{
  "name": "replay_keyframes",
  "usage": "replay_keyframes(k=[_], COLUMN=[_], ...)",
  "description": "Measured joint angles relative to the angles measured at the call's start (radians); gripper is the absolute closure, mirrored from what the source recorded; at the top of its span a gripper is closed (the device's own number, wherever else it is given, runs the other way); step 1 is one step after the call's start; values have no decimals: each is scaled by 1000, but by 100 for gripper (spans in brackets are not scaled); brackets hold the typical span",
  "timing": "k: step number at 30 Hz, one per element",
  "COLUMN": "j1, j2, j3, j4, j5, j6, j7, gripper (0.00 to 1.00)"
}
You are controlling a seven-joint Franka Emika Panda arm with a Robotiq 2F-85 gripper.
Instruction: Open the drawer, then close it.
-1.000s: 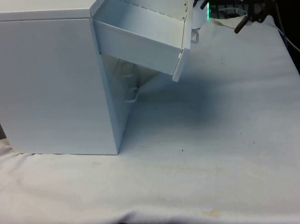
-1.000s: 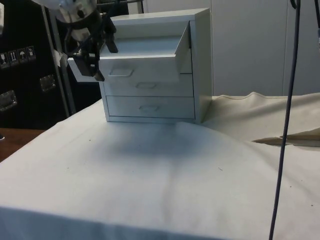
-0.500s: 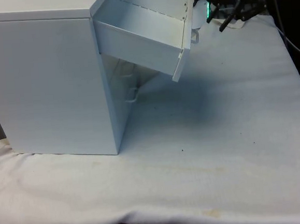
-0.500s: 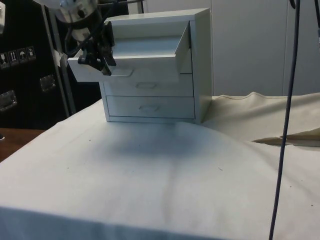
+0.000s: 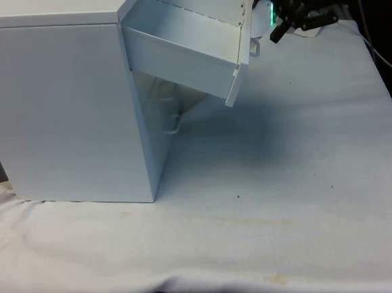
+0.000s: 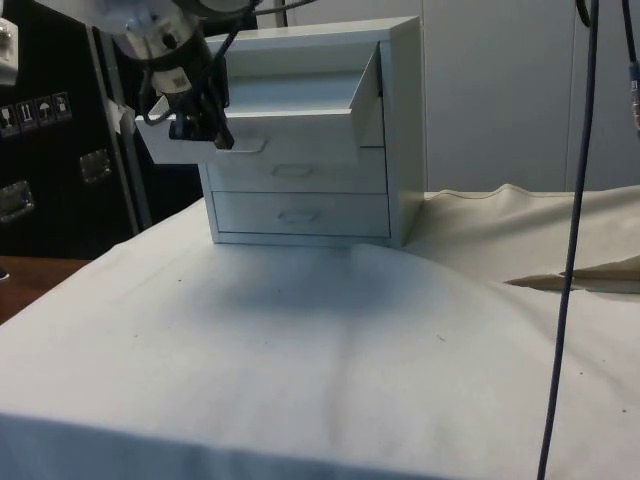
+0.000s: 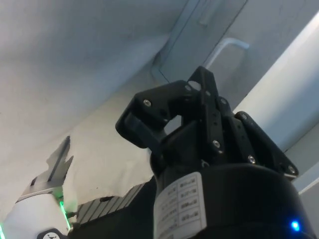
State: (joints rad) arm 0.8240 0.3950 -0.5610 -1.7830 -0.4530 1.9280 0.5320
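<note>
A white chest of drawers (image 5: 64, 109) stands on the cloth at the front view's left. Its top drawer (image 5: 188, 52) is pulled far out and sags downward at the front. The drawer's handle (image 5: 255, 47) faces the robot. My black gripper (image 5: 277, 33) hangs just beyond that handle, its jaws shut with nothing between them. In the side view the gripper (image 6: 220, 138) overlaps the drawer front (image 6: 300, 135) beside the handle (image 6: 245, 146); whether it touches I cannot tell. In the wrist view the gripper (image 7: 202, 82) points at the chest's front, fingers pressed together.
Two lower drawers (image 6: 295, 172) (image 6: 298, 214) are closed. A dark cable (image 6: 570, 250) hangs in the side view's foreground. The white cloth (image 5: 287, 180) spreads wide in front of the chest, with a raised fold (image 6: 575, 275) at one side.
The jaws went from wide open to fully shut. The gripper turned and drew nearer to the drawer's front. The drawer has not moved.
</note>
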Motion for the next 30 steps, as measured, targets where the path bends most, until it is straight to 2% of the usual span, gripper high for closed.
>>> replay_keyframes(k=[14, 30], j1=[-2, -3], j2=[8, 8], j3=[-11, -30], j4=[-4, -12], j5=[-61, -91], j6=[-2, -15], j7=[-34, -55], gripper=[100, 100])
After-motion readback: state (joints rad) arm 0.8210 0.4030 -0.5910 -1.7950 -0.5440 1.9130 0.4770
